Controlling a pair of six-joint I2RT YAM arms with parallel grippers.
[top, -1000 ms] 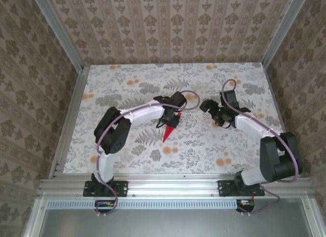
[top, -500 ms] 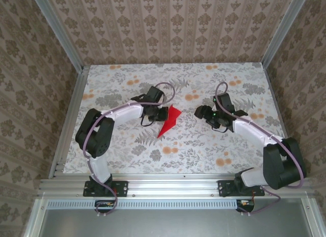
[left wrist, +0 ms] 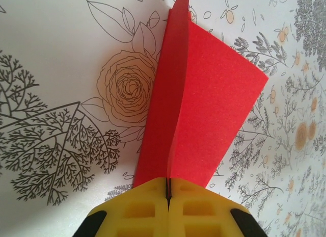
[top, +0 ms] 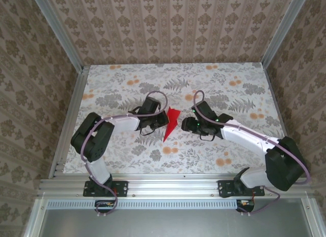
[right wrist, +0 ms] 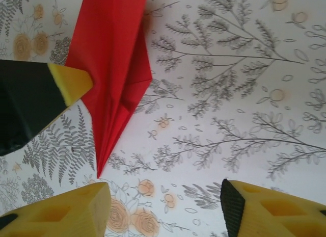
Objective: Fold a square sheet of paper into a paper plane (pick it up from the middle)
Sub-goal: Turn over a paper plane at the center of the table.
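Note:
The paper plane [top: 171, 123] is a bright red folded dart held just above the floral table, its sharp nose aimed toward the near edge. My left gripper [top: 160, 119] is shut on its left side; in the left wrist view the yellow fingertips [left wrist: 153, 206] pinch the centre crease, and the red plane [left wrist: 209, 104] fans out ahead. My right gripper [top: 186, 124] hovers close on the plane's right side, open. In the right wrist view its two yellow fingers [right wrist: 66, 211] stand apart over bare table, with the plane [right wrist: 109, 69] and the left gripper's fingertip [right wrist: 71, 81] at the upper left.
The floral tabletop [top: 229, 84] is boxed in by aluminium rails [top: 71, 120] and patterned walls. Both arms reach in from the near edge and meet mid-table, with cables looping over their wrists.
My right gripper has swung left and nearer, up beside the plane, its jaws narrowing. The left arm has pulled back and turned, its gripper now shut on the plane.

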